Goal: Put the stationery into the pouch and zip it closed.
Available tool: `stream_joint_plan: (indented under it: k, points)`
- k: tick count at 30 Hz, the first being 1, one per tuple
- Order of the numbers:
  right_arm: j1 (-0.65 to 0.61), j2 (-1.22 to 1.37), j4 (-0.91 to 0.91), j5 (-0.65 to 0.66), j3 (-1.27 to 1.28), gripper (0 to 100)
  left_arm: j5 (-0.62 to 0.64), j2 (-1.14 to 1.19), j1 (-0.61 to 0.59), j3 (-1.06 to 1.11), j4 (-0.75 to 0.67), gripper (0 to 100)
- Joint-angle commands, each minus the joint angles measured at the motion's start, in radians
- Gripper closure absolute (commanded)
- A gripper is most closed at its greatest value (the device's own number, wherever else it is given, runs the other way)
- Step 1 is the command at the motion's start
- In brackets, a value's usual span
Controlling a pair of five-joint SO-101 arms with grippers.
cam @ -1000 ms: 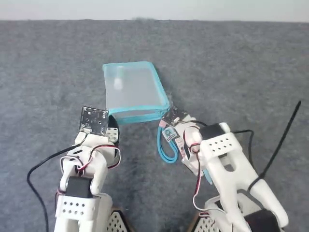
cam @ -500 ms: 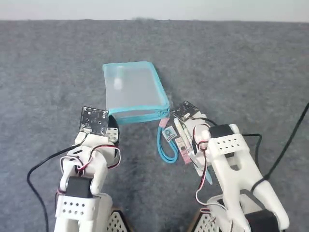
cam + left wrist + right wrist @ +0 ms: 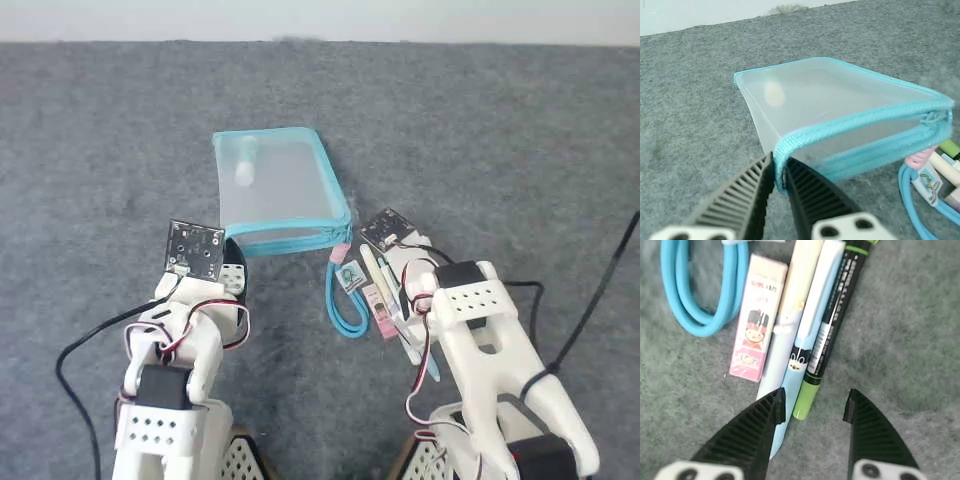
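Pouch (image 3: 840, 110) corner clenched in left tool (image 3: 779, 172), pens (image 3: 812, 310) beneath released right tool (image 3: 815, 397).

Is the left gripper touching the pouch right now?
Touching. The left wrist view shows the left gripper shut on the teal zipper corner of the pouch.

bright, soft, even light from above, faint shadows on the grey mat (image 3: 500, 150)

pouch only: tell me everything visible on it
The pouch is frosted see-through plastic edged in teal zip tape, lying on the grey mat. A pale blob shows through its far end. The left gripper is shut on its near corner. A blue cord loops from the other near corner. Zip open or shut: unclear.
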Motion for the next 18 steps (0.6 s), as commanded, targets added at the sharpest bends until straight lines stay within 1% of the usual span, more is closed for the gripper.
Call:
stream_joint_plan:
  k: [1,5,10,13,18]
  points:
    - [0.007,-0.036,-0.030,-0.020,-0.005,81.1,-0.002,-0.020,0.000,-0.010,0.003,99]
    - [0.007,-0.025,-0.036,-0.020,-0.002,81.1,-0.002,-0.020,0.002,-0.010,0.003,99]
    - [0.008,0.097,-0.099,-0.020,-0.008,81.1,-0.002,-0.020,0.002,-0.010,0.003,99]
    - [0.010,0.142,-0.104,-0.020,-0.025,81.1,-0.002,-0.020,-0.002,-0.010,0.003,99]
    - [0.082,0.148,-0.108,-0.020,-0.029,81.7,-0.002,-0.020,0.000,-0.010,0.003,99]
